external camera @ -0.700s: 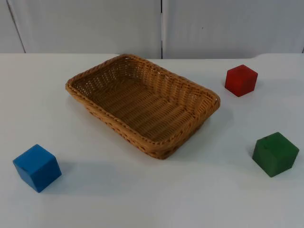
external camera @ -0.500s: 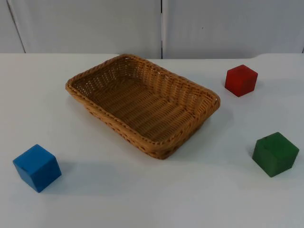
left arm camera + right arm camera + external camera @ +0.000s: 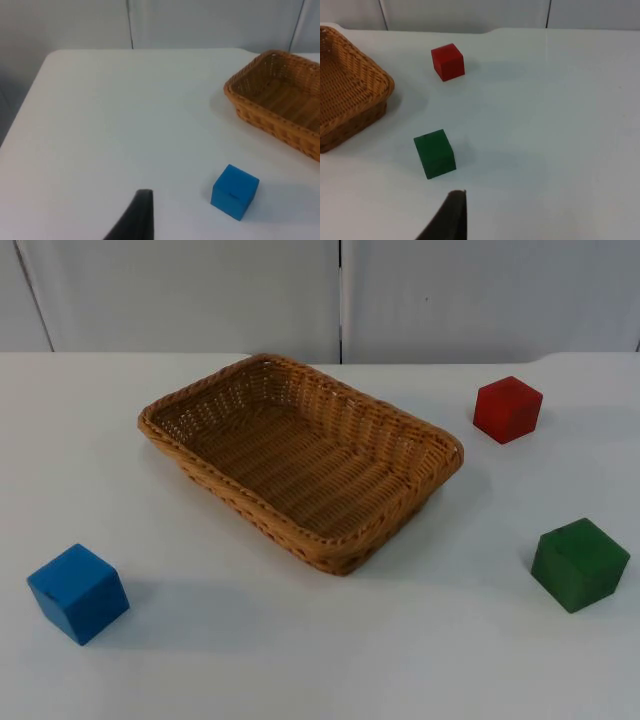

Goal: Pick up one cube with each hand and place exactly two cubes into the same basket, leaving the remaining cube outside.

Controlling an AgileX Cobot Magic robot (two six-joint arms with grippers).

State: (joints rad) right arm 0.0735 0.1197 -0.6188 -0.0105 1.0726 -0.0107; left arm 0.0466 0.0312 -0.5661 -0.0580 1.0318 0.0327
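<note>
Basket (image 3: 300, 460), woven and tan, sits on the white worktop (image 3: 330, 660) in the top view, nothing inside it. Blue cube (image 3: 78, 592) lies well apart from it toward the near left corner. Red cube (image 3: 507, 408) stands off the basket's far right end; green cube (image 3: 579, 564) off its near right, well apart from the red one. Grey partition wall (image 3: 200, 295) closes the far edge.

Left wrist view: left pincer (image 3: 134, 220) shows one black fingertip, raised over bare worktop; whether it is wide or narrow cannot be told. Blue cube (image 3: 234, 191) lies ahead of the fingertip and off to one side, well below it, not touching. Basket (image 3: 280, 110) stands further out beyond the cube, apart from it.

Right wrist view: right pincer (image 3: 449, 217) again shows a single black fingertip over the worktop; its spread cannot be told. Green cube (image 3: 435, 153) sits ahead of the fingertip and well below it, not touching. Red cube (image 3: 448, 61) lies well beyond the green one. Basket (image 3: 345, 90) corner stands off to the side, apart from both cubes.
</note>
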